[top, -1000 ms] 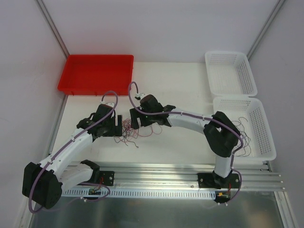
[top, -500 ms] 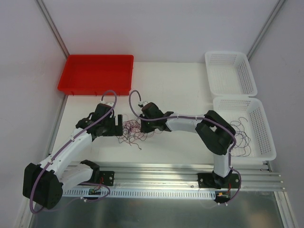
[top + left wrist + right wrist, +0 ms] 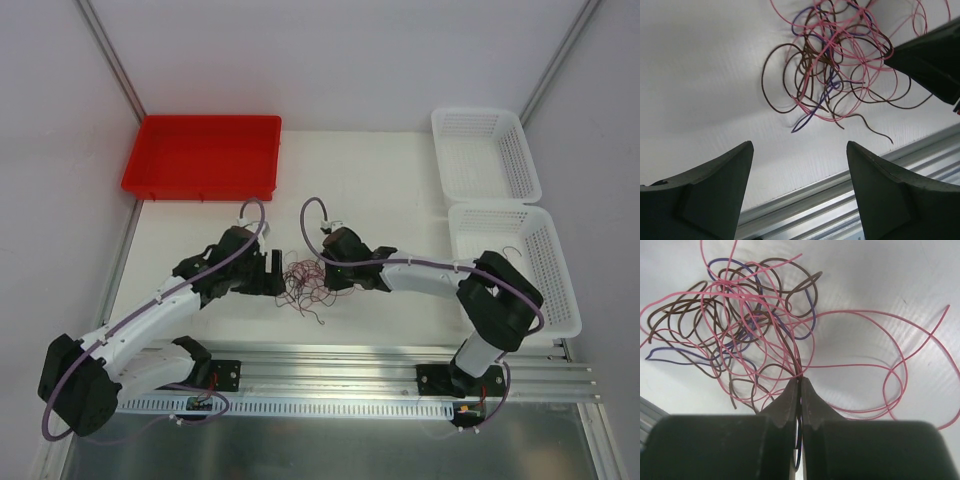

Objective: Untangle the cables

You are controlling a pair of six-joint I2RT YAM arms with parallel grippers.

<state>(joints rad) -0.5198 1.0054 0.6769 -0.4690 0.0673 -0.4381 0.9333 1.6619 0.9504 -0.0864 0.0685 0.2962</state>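
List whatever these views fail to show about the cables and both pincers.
- Right wrist view: which strands the shut right pincer pinches; its fingertips cover the point where the cables converge.
- Left wrist view: the tangle's far side, cut off by the top edge; the open left pincer touches nothing.
- Top view: single strands, too thin to follow.

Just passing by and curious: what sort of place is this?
Probably a robot lab's test bench: a left arm and right arm bolted to a metal rail at a white, walled-in table, with a red tray, white baskets and a tangle of cables laid out.
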